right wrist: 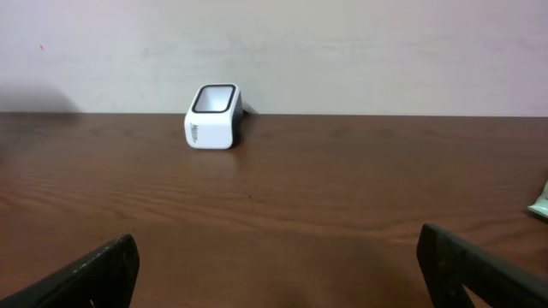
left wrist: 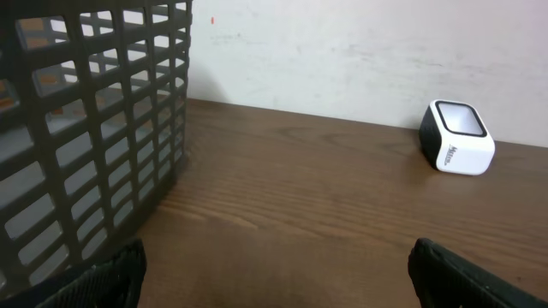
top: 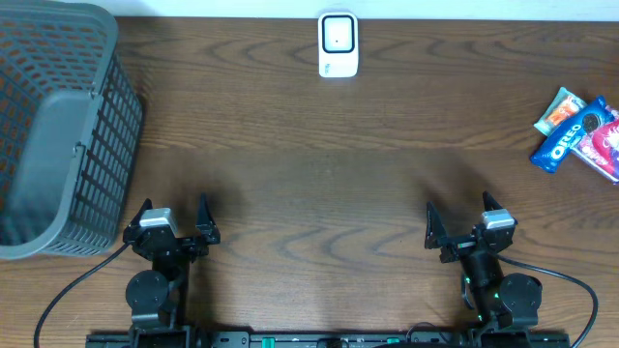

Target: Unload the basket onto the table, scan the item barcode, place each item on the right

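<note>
The left arm (top: 153, 285) and right arm (top: 503, 290) are black, with grey wrist blocks (top: 155, 220) and cables (top: 73, 285).

grey basket (top: 108, 145), white scanner (top: 338, 45), blue packet (top: 564, 144)

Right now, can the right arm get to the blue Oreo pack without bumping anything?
Probably yes. The right gripper is open and empty, and only bare table lies between it and the Oreo pack. Other snack packs lie against it, so they might get nudged.
</note>
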